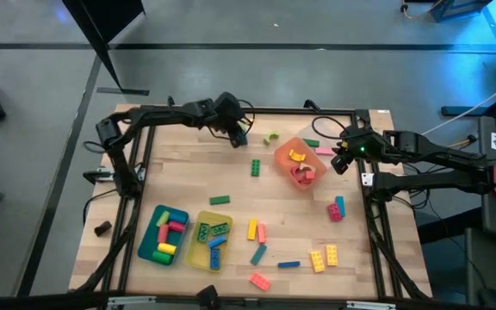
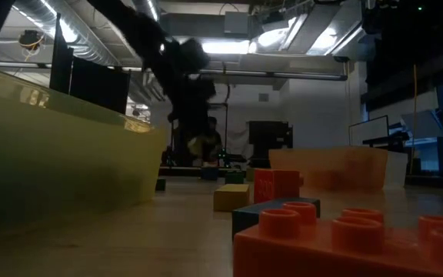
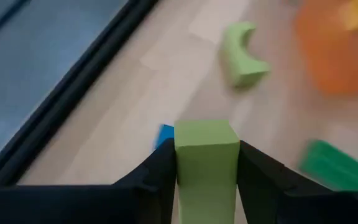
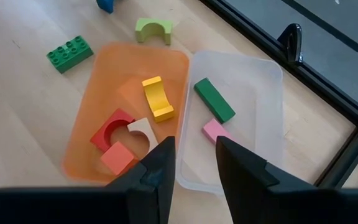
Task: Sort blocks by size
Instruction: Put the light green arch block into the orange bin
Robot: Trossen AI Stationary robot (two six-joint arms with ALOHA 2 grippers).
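Note:
My left gripper [image 1: 236, 133] is at the table's far edge, shut on a light green block [image 3: 207, 158]. A blue block [image 3: 165, 134] lies on the table just beyond it. A light green arch [image 3: 243, 56] and a dark green brick [image 3: 340, 167] lie nearby. My right gripper [image 4: 194, 163] is open and empty, high above the right end of the clear tray, to the right of the orange tray [image 4: 92, 106]. The orange tray holds a yellow arch [image 4: 156, 98], a red arch [image 4: 112, 129] and a pink cube [image 4: 118, 158]. The clear tray holds a green bar [image 4: 214, 99] and a pink block [image 4: 215, 130]. My left gripper pinches the light green block's two opposite sides [image 3: 180, 168] between its two fingers. The block's end face sticks out past the fingertips. In the low view the block [image 2: 200, 145] hangs above the table, clear of it.
A teal tray [image 1: 149, 241] and a yellow tray [image 1: 198, 251] with blocks stand at the near left. Loose blocks lie over the near half of the table, such as the yellow ones [image 1: 324, 257] and an orange-red one [image 1: 259, 280]. A dark frame rail [image 1: 257, 110] runs along the far edge.

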